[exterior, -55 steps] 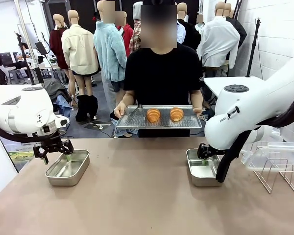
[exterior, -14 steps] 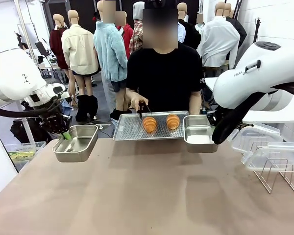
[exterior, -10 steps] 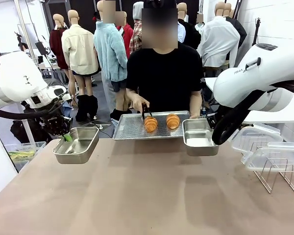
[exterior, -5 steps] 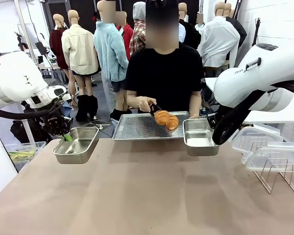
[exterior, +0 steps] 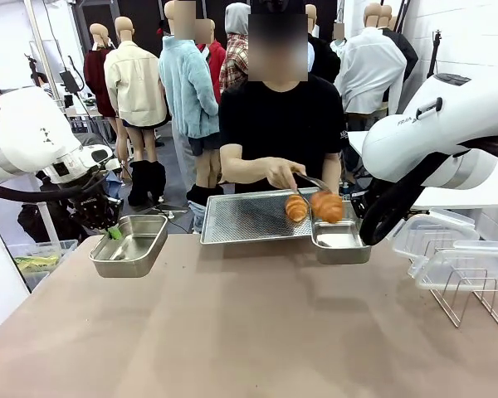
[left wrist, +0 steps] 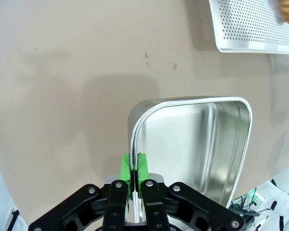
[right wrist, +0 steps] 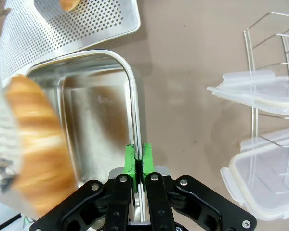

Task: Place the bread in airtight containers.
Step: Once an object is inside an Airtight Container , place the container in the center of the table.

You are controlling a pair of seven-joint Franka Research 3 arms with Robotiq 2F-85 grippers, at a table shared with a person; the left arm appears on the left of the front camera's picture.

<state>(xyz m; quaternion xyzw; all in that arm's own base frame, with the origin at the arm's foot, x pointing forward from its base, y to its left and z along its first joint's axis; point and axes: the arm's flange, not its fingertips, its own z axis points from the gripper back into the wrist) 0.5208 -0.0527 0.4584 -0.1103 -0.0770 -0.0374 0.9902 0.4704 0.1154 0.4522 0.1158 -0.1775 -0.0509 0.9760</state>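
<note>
My left gripper [exterior: 112, 233] is shut on the near wall of the left airtight container [exterior: 133, 245], holding it above the table; in the left wrist view the green pads [left wrist: 128, 167] pinch the rim of this empty tin [left wrist: 192, 139]. The right gripper [right wrist: 138, 160] is shut on the rim of the other container [right wrist: 96, 115], also held aloft [exterior: 342, 245]. A person's tongs hold one piece of bread [exterior: 327, 206] just over that tin, blurred in the right wrist view [right wrist: 38, 144]. A second croissant [exterior: 296, 207] lies on the perforated tray [exterior: 245, 219] the person holds.
Two clear plastic lids [exterior: 448, 253] rest on a wire rack [exterior: 473, 298] at the table's right; the right wrist view has them beside the tin [right wrist: 260, 91]. The tray's edge [left wrist: 250, 29] hangs beyond the left container. The person stands at the far side.
The person lifted one croissant off the tray with tongs and carried it right, over the right container. The tray shifted slightly right. Both grippers shut on their tins and lifted them.
</note>
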